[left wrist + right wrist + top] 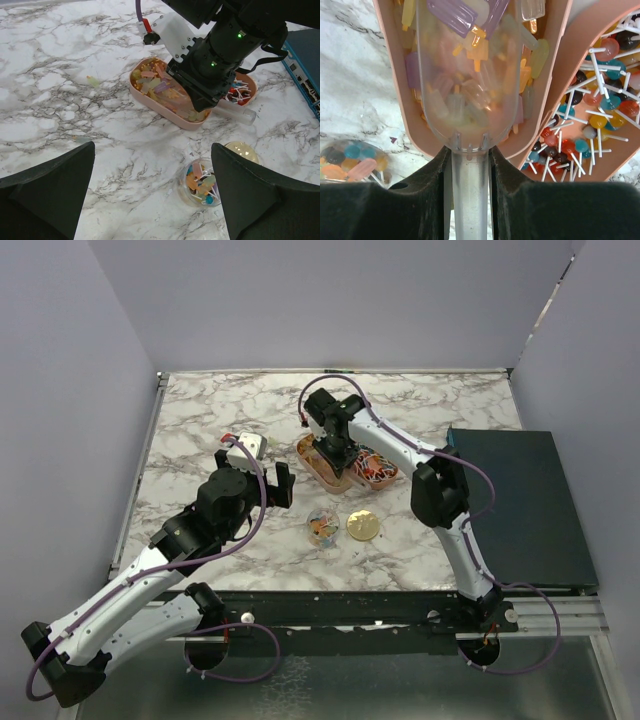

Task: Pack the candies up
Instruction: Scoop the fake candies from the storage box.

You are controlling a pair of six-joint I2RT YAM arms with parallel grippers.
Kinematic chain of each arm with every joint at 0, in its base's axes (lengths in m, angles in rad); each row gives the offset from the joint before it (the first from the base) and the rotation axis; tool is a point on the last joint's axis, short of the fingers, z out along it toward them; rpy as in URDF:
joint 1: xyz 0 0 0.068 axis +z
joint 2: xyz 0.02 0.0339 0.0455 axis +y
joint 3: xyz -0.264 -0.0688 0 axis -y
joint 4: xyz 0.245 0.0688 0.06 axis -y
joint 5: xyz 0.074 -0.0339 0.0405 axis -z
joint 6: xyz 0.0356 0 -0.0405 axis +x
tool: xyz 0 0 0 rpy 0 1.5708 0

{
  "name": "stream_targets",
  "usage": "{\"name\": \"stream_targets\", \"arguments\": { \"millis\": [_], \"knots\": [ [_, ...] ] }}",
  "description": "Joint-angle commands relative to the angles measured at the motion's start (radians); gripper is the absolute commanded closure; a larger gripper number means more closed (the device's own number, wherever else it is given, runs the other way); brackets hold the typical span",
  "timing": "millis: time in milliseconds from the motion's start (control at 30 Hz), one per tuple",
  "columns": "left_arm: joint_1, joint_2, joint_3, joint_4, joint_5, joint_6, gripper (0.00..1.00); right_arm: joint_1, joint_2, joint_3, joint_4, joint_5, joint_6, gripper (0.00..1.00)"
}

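Left claw [253,472] hovers wide open, arm bent; right arm reaches forward, right claw [469,156] clamping a clear scoop [470,75].

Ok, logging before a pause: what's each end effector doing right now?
Left end effector: open, empty.
Right end effector: closed on the clear scoop handle.

Marble table [200,420]: two pink trays [155,112], clear jar [322,527], gold lid [361,526]

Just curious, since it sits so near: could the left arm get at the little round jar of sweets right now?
Probably yes. The open left gripper faces the jar across bare table, and the right gripper holds a scoop in a tray farther back.
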Motion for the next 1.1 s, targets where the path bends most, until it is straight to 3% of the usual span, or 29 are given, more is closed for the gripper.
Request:
{"name": "stream_targets", "arguments": {
  "millis": [0,600,1067],
  "knots": [
    [-0.002,-0.001,-0.010,-0.015,-0.025,0.008,0.01,-0.002,0.033,-0.040,0.064,-0.007,0.015,1.00],
    [-0.001,0.006,-0.011,-0.014,-0.028,0.007,0.01,-0.004,-0.030,-0.145,0.128,0.016,0.025,1.00],
    [0.006,0.019,-0.014,-0.017,-0.043,0.007,0.01,-0.004,-0.203,-0.306,0.291,-0.022,0.040,0.99]
  ]
}}
